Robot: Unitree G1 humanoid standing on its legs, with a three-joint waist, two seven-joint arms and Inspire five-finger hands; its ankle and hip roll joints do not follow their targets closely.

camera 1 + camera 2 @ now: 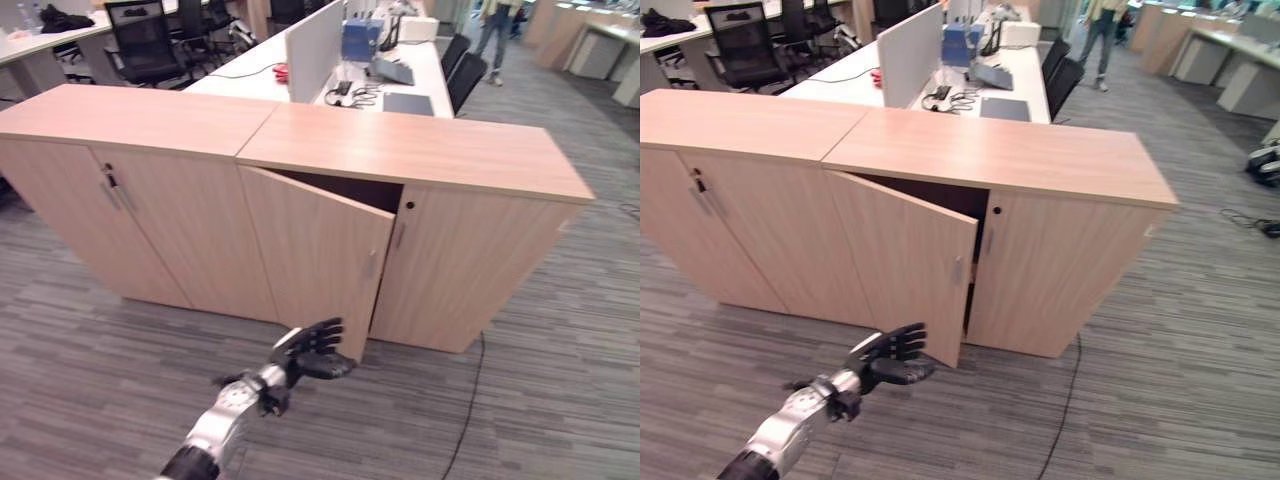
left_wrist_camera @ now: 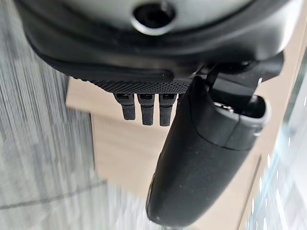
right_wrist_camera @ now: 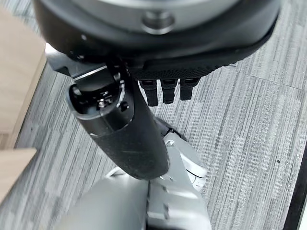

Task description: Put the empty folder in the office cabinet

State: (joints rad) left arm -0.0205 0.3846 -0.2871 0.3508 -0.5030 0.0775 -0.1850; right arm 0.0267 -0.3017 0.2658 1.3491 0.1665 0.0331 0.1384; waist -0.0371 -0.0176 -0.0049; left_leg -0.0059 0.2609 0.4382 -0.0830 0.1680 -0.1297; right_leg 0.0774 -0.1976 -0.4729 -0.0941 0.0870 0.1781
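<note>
Just beside the cabinet door (image 1: 318,262) hovers the left hand (image 1: 312,352), empty.

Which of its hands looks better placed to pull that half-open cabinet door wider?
Probably the left hand: its open fingers hang by the lower corner of the ajar door. The right hand hangs over the carpet.

Left arm extended forward, left hand (image 1: 312,352) low, fingers straight, thumb out, holding nothing. Right hand (image 3: 144,81) fingers relaxed, empty too.
</note>
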